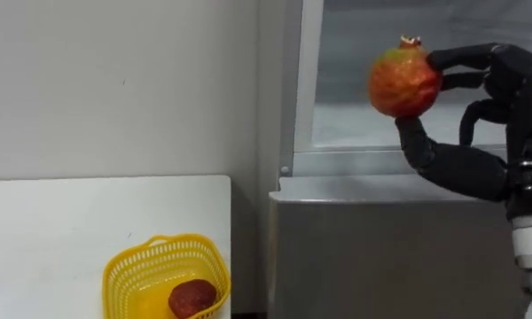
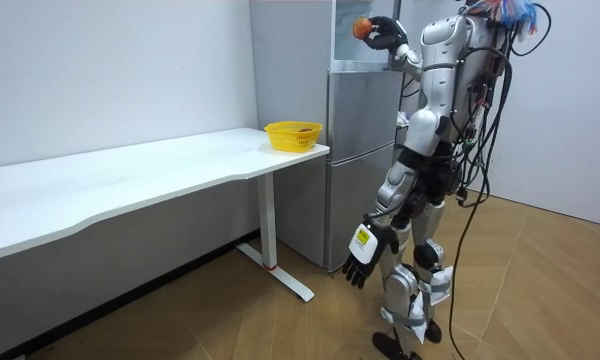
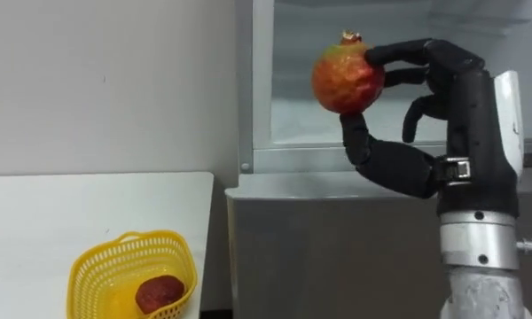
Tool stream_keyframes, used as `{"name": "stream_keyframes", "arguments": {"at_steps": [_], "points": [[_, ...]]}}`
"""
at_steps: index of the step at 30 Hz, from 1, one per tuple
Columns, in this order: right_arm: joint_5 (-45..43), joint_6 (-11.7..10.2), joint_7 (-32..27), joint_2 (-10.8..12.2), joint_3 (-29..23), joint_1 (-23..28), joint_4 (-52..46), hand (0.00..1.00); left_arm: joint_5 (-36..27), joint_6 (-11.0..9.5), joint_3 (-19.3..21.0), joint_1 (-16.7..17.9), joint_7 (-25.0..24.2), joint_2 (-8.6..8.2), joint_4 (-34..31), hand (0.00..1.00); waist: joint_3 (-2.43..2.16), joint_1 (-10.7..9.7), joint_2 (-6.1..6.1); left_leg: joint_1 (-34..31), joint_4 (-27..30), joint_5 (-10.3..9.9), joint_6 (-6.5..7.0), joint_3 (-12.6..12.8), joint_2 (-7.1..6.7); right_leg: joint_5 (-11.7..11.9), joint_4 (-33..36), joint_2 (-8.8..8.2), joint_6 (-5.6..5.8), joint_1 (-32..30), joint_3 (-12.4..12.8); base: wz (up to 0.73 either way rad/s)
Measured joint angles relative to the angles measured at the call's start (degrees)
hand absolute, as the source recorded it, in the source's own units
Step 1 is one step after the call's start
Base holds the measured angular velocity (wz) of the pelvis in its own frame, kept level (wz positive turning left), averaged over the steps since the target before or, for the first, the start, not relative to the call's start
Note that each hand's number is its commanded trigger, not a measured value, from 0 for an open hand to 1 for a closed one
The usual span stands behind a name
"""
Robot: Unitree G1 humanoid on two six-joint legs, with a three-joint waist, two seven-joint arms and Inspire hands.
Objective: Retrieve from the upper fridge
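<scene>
Stands facing the fridge [image 3: 337, 248], just beside the end of the white table [image 3: 71, 204]. Grips a red-orange fruit [image 3: 347, 78] in the right hand [image 3: 457, 106], fingers and thumb curled round it, raised in front of the open upper compartment [image 3: 293, 115] (above the closed lower door). Lets the left hand [image 2: 360, 268] hang beside the thigh, fingers relaxed, holding nothing. Keeps a yellow basket [image 3: 89, 279] at the table corner nearest the fridge, with a dark red lump [image 3: 160, 292] lying inside.

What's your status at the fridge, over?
Right hand shut on pomegranate, held up before open upper fridge. Left hand open, hanging at side. Yellow basket on table, apart; nothing blocking the fruit.
</scene>
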Motion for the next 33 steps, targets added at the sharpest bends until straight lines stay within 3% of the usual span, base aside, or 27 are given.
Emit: {"name": "stream_keyframes", "arguments": {"at_steps": [4,8,12,15,19,24,33], "points": [[-2.6,-0.2,2.5,0.0,2.8,2.3,-4.3,1.00,0.0,0.0,-0.5,-0.3,-0.1,0.10,0.0,0.00,-0.07,0.0,-0.24,-0.1,-0.3,0.0,0.00,0.3,-0.02,0.0,0.0,0.08,-0.01,-0.5,0.6,-0.09],[-4.9,-0.6,4.5,0.5,3.7,2.3,-5.0,1.00,0.4,-0.5,-0.7,-1.5,-0.3,0.49,0.0,0.00,-0.30,0.2,-1.25,-0.4,-0.2,0.0,0.02,0.7,-0.02,0.0,0.0,0.10,0.00,-0.9,0.6,-0.01],[-8.1,-1.6,4.6,2.3,5.9,2.3,-5.7,1.00,0.4,-1.3,-2.5,-2.8,-0.2,0.67,0.5,0.00,0.09,1.1,-1.95,-0.7,0.0,0.0,0.02,0.6,-0.02,0.0,-0.1,0.04,0.00,-1.0,0.4,0.00],[-10.0,-2.0,5.9,2.3,9.1,2.3,-5.4,1.00,0.4,-2.2,-3.9,-4.1,-0.3,0.89,2.0,0.00,0.30,2.9,-2.07,-0.5,0.0,0.0,0.02,0.5,0.00,0.0,-0.1,0.06,0.00,-0.9,0.6,0.00],[-10.7,-2.1,9.5,2.3,12.5,2.3,-5.4,1.00,0.4,-2.4,-4.9,-4.3,-0.4,0.95,2.7,0.00,0.51,3.9,-2.17,-0.5,0.0,0.0,0.02,0.2,-0.03,0.0,-0.1,0.00,0.00,-0.8,0.5,0.00],[-11.1,-2.2,13.0,2.4,14.0,2.3,-3.4,1.00,0.5,-2.3,-4.9,-3.7,-1.9,0.96,3.0,0.00,1.15,5.7,-3.04,-0.8,-0.2,0.0,0.01,-0.4,-0.06,0.0,-0.1,0.00,0.00,-0.9,-0.3,0.04],[-15.7,-1.6,14.1,2.5,20.2,1.3,5.7,1.00,0.5,-1.8,-5.1,-5.1,-3.3,1.02,3.0,0.00,1.06,8.2,-3.21,-1.4,-0.1,0.0,-0.03,-1.8,-0.12,0.0,-0.2,-0.11,0.00,-1.0,-2.0,0.08]]}}
